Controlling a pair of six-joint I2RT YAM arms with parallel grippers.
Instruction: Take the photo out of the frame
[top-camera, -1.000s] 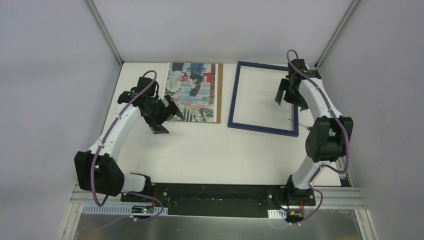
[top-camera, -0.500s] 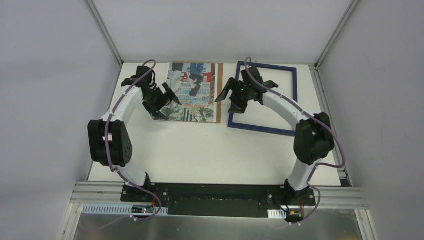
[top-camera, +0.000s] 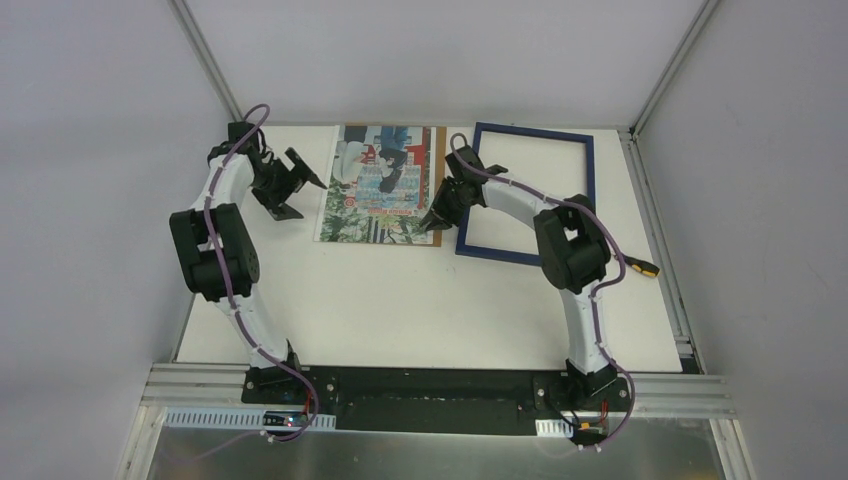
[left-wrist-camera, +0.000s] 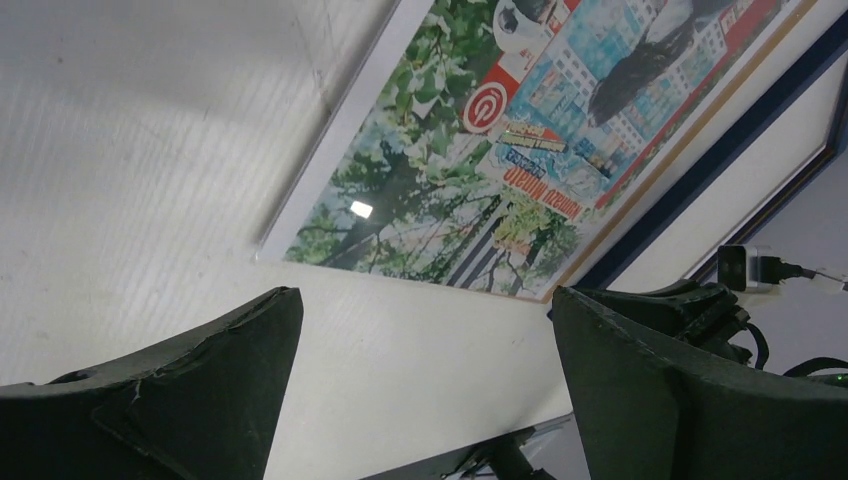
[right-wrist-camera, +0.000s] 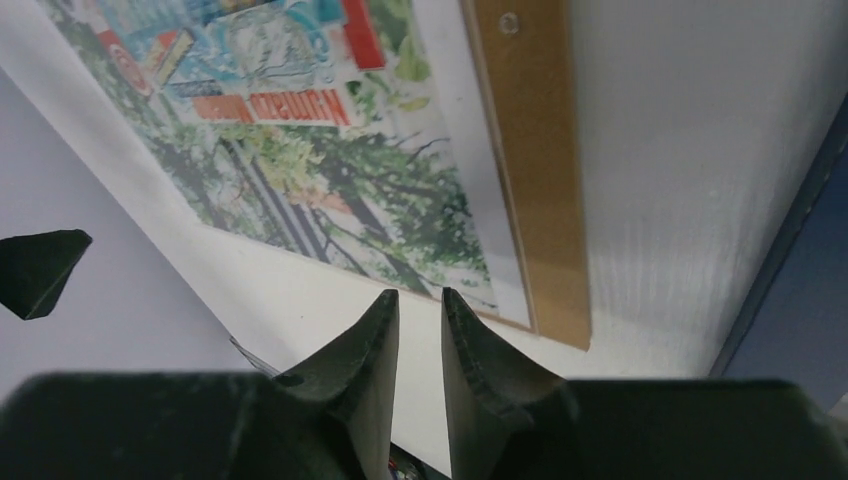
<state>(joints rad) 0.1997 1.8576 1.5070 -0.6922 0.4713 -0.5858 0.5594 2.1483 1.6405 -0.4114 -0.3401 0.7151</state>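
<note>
1. My right gripper (right-wrist-camera: 420, 300) has its fingers almost together with nothing between them. It is poised at the photo's 5 o'clock corner, and I cannot tell if it touches.
2. My left gripper (left-wrist-camera: 425, 300) is spread wide and empty, off the photo's 9 o'clock side.
3. The photo (top-camera: 378, 185) lies face up on the brown backing board (top-camera: 438, 180), at 11 o'clock on the table (top-camera: 400, 300). The frame (top-camera: 530, 131) lies empty just beside it at 1 o'clock.
4. I judge the removal done. At most the print remains to be lifted off the board.
5. The table is white, with pale grey walls around it and metal posts at the back corners.
</note>
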